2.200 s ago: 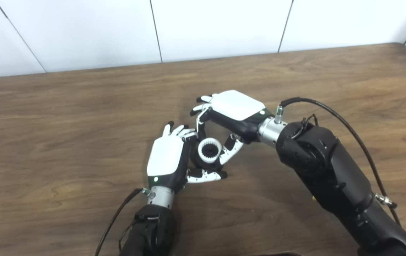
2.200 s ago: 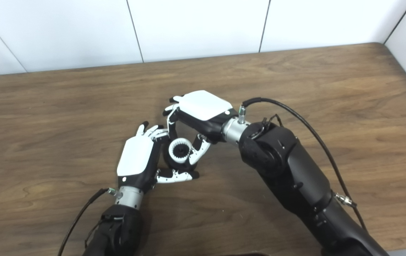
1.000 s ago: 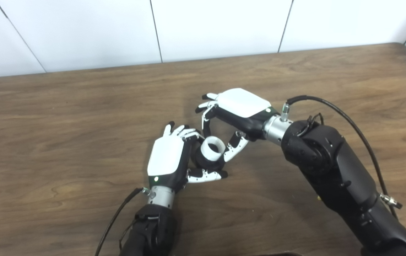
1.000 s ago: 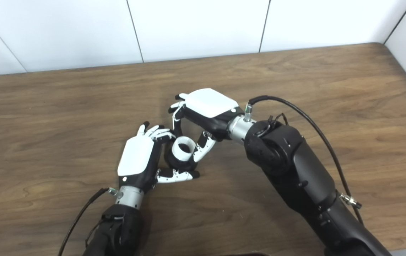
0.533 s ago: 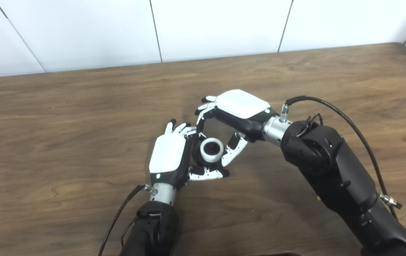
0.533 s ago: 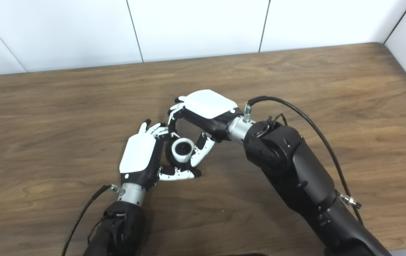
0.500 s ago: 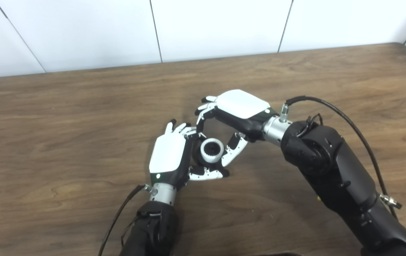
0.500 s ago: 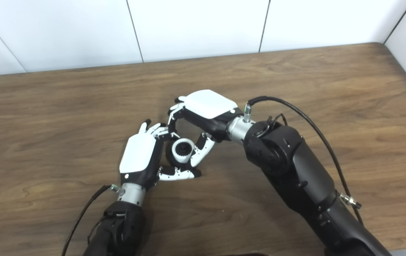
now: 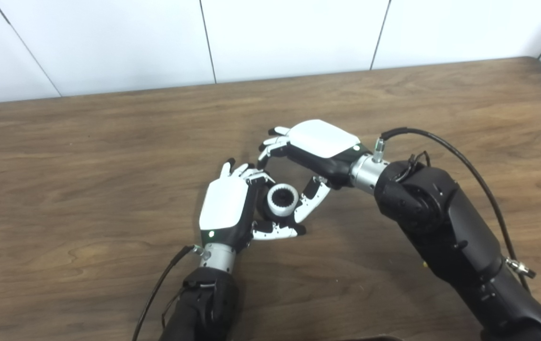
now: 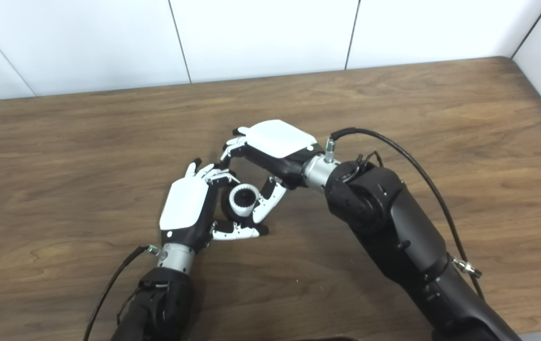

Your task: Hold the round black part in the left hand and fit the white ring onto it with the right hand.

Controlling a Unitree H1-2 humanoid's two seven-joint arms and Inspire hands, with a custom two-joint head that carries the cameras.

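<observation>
The left hand [image 9: 225,208] grips the black part [image 9: 266,214], the ring [image 9: 282,200] seated on top; the right hand [image 9: 317,149] arches above it, fingers spread, thumb beside the ring.

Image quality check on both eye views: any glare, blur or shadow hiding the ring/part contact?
Left eye view: even, soft light, no glare; white ring sharp enough to show its inner teeth, round black part lost in shade between left hand and right hand. Right eye view: same light, ring about as sharp, teeth visible; soft shadows on the table.
</observation>
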